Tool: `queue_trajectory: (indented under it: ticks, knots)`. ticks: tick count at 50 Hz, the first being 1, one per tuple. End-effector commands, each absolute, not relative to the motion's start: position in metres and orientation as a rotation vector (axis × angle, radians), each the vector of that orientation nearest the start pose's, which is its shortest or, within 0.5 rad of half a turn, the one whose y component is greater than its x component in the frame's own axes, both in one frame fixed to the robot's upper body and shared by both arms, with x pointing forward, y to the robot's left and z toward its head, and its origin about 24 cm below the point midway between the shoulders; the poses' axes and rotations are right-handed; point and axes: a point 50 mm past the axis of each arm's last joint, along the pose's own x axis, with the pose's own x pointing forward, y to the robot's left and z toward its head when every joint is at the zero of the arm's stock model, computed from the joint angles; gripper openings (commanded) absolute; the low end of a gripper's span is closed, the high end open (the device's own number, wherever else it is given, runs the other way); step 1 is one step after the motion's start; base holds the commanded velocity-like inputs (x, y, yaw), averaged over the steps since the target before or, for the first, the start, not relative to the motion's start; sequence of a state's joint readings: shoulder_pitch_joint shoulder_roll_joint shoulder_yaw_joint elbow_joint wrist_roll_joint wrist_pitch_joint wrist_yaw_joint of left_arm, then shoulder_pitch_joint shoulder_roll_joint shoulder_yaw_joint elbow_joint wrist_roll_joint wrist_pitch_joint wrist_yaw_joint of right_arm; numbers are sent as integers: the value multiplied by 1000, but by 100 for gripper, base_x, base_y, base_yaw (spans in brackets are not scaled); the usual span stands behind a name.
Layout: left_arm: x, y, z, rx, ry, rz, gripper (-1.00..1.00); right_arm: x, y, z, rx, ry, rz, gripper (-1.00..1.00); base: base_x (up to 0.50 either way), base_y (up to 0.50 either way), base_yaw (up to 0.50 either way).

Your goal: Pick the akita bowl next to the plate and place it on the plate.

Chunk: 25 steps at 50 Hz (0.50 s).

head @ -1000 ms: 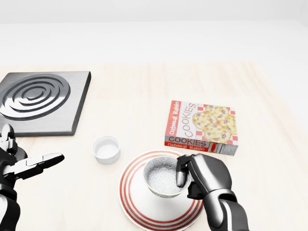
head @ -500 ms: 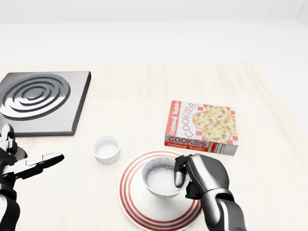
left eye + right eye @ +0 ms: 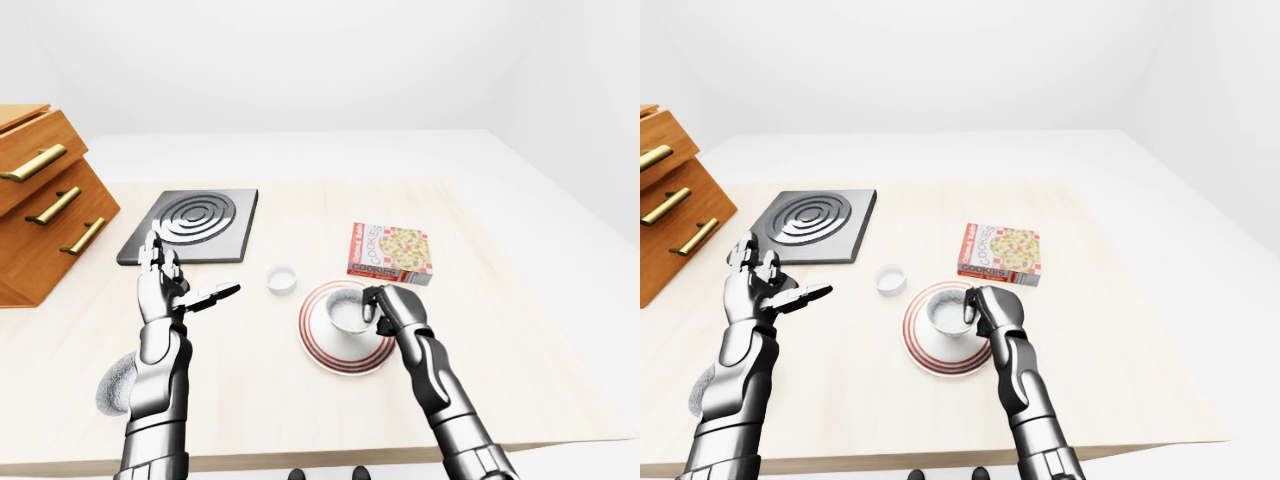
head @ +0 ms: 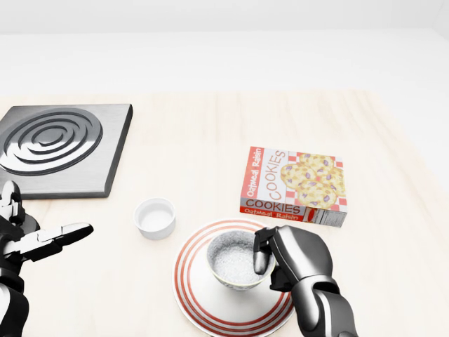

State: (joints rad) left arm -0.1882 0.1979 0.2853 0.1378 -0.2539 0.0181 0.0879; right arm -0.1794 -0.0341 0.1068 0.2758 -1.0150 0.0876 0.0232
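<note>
The bowl [image 4: 235, 261] is white and speckled, upright, its opening facing up. It sits on the plate [image 4: 203, 298], near the plate's upper middle. The plate is round and white with red rings, lying flat on the pale wooden bench [image 4: 210, 140].

On the pale wooden desk [image 4: 210, 126], the speckled grey akita bowl [image 4: 234, 261] sits on the red-ringed white plate [image 4: 210, 302]. A small white round cup [image 4: 155, 217] lies just up-left of the plate, a red cookie box [image 4: 295, 185] up-right. The grey ringed burner plate [image 4: 59, 147] lies far left, the wooden drawer cabinet [image 3: 40, 200] beyond it.
</note>
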Motion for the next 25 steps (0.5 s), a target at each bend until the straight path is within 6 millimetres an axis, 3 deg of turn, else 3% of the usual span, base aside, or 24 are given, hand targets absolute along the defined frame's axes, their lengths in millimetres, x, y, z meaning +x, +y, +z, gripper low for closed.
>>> queue_trajectory:
  ticks: [1, 24, 25]
  knots:
    - [280, 251, 73, -108, -85, 336, 100, 285, -130, 16, -808, 133, 112, -100, 0, 0, 0]
    - [281, 251, 73, -106, -87, 336, 100, 285, -129, 19, -804, 121, 106, -100, 0, 0, 0]
    - [280, 251, 73, -107, -87, 336, 100, 286, -129, 20, -801, 120, 110, 80, 0, 0, 0]
